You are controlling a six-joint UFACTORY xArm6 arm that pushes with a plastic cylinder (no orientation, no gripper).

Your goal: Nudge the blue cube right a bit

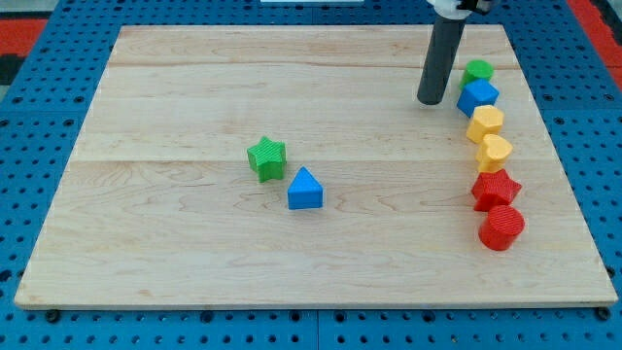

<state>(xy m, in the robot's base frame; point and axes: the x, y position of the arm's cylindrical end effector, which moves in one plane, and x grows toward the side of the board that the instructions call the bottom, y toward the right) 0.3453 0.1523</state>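
The blue cube [477, 96] sits near the view's right edge of the wooden board [194, 243], second from the top in a column of blocks. My tip [431, 100] rests on the board just to the left of the blue cube, with a small gap between them. The dark rod rises from it toward the view's top.
In the right column, a green block [477, 70] lies above the blue cube; below it are a yellow hexagon [485, 123], a yellow block [494, 153], a red star [496, 189] and a red cylinder [501, 227]. A green star [266, 157] and blue triangle [304, 190] sit mid-board.
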